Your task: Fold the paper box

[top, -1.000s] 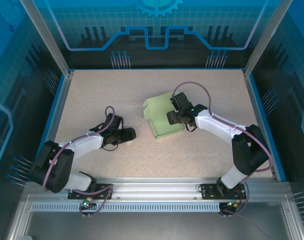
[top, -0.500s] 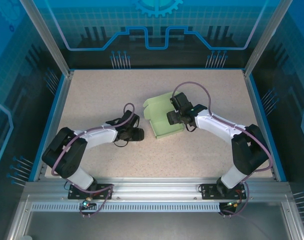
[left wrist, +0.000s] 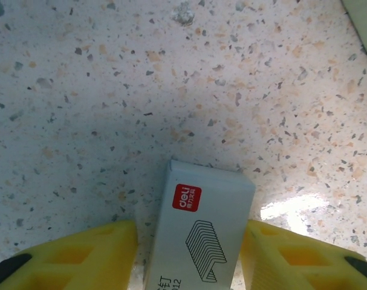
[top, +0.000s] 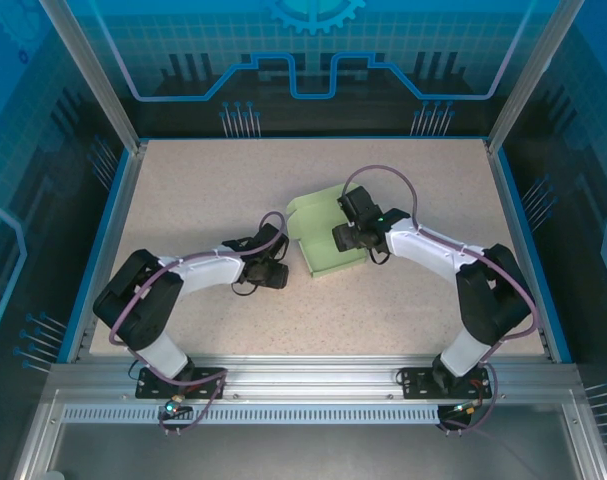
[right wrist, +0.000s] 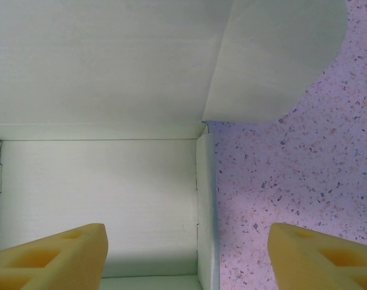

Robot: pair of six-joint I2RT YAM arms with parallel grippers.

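The paper box (top: 321, 254) is pale mint-green card lying mid-table, partly set up with low walls and a raised back panel. My right gripper (top: 345, 236) hovers over it, open. In the right wrist view one finger is above the box floor (right wrist: 98, 181) and the other above the table, straddling a side wall (right wrist: 205, 211); a rounded flap (right wrist: 274, 60) lies flat beyond. My left gripper (top: 276, 272) sits just left of the box, closing on a small white staple box (left wrist: 201, 235) with a red logo. A corner of the paper box (left wrist: 366, 24) shows at the top right of that view.
The speckled table (top: 203, 190) is bordered by a blue rim and aluminium posts. Open surface lies to the left, behind and in front of the paper box. The arm bases are bolted on the near rail (top: 303, 375).
The left arm has shifted slightly right, bringing its gripper a little closer to the paper box's left edge. The right arm and the paper box have stayed put.
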